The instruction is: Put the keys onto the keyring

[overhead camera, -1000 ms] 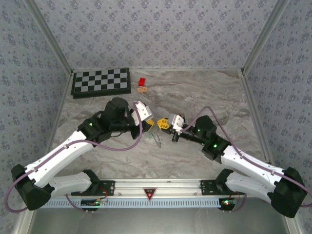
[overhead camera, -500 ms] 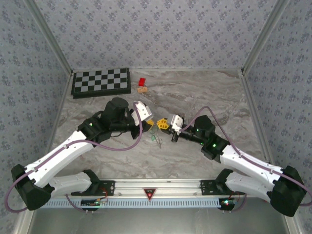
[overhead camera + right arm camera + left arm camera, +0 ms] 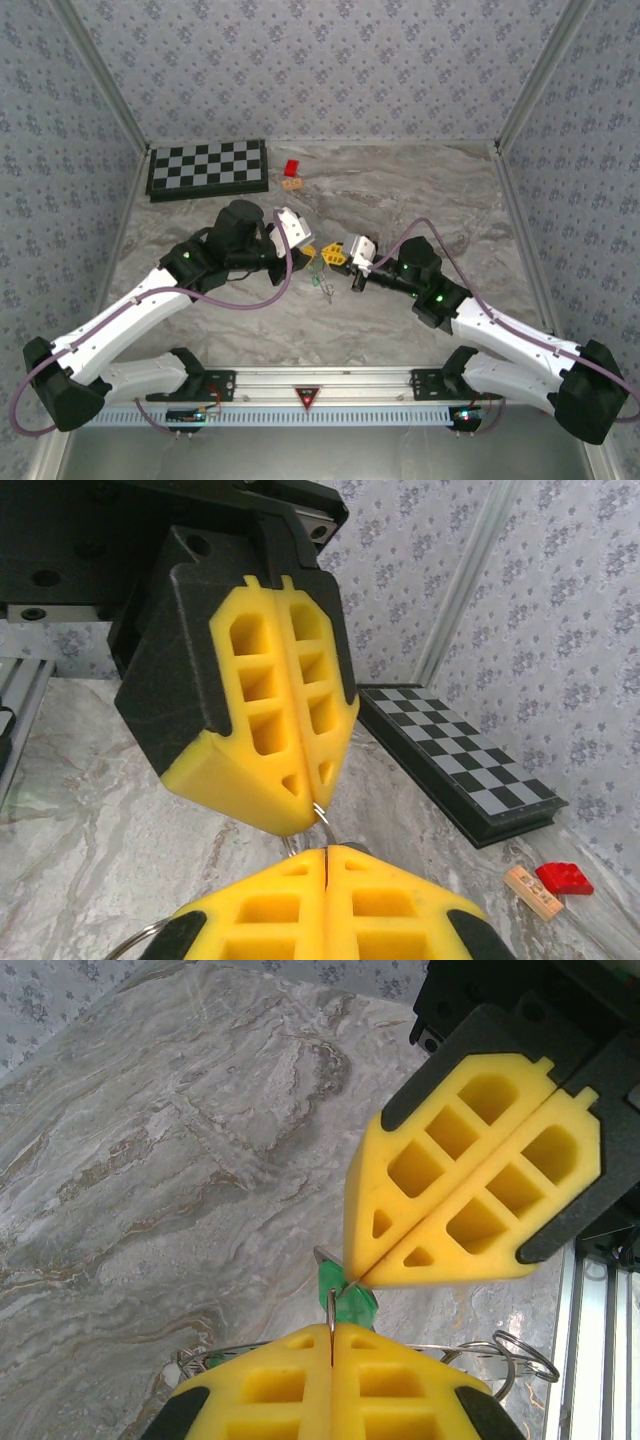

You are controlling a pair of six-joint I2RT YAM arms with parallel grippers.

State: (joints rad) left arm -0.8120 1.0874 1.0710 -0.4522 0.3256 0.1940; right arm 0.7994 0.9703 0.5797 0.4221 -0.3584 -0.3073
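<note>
Above the marble table my left gripper (image 3: 307, 250) and right gripper (image 3: 331, 254) meet tip to tip, both shut. In the left wrist view my left gripper (image 3: 331, 1328) pinches a thin metal loop of the keyring (image 3: 455, 1347), whose wire runs behind the fingers. The right gripper (image 3: 352, 1272) is shut in front of a green-headed key (image 3: 354, 1303) just above that loop. More keys (image 3: 321, 279) dangle below the two grippers. In the right wrist view my right gripper (image 3: 327, 851) sits under the left gripper (image 3: 312, 816), with a bit of ring wire (image 3: 321, 815) between them.
A folded chessboard (image 3: 208, 168) lies at the back left. A small red block (image 3: 292, 168) and a tan piece (image 3: 292, 184) sit just right of it. Patterned walls close in the table on three sides, and a rail (image 3: 320, 382) runs along the near edge.
The right gripper has stayed about where it was, and the dangling keys have shifted a little. Both grippers stay shut.
</note>
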